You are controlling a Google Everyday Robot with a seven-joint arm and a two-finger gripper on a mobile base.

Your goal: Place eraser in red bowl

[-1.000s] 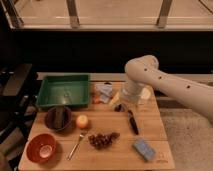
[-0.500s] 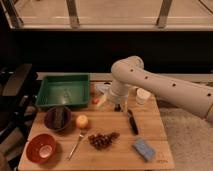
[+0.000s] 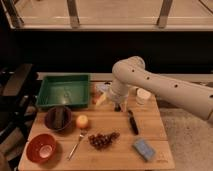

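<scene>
Camera view, 1 arm. Table [image 3: 152, 122] w/ green tray [image 3: 55, 92] at back left, used as ref. Pincer [image 3: 118, 107]: just right of tray's front-right corner, low over table; jaws apart. Eraser [image 3: 61, 116]: dark block inside maroon bowl [image 3: 49, 121], directly in front of tray. Red bowl [image 3: 33, 150]: further in front of tray, well apart from eraser. Blue-grey block [image 3: 144, 148]: far front-right of tray. Grapes [image 3: 103, 140]: front-right of tray.

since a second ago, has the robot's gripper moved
Yes. The gripper has shifted left in view, away from the white cup toward the green rectangular tray; it now hangs just right of that tray.
</scene>
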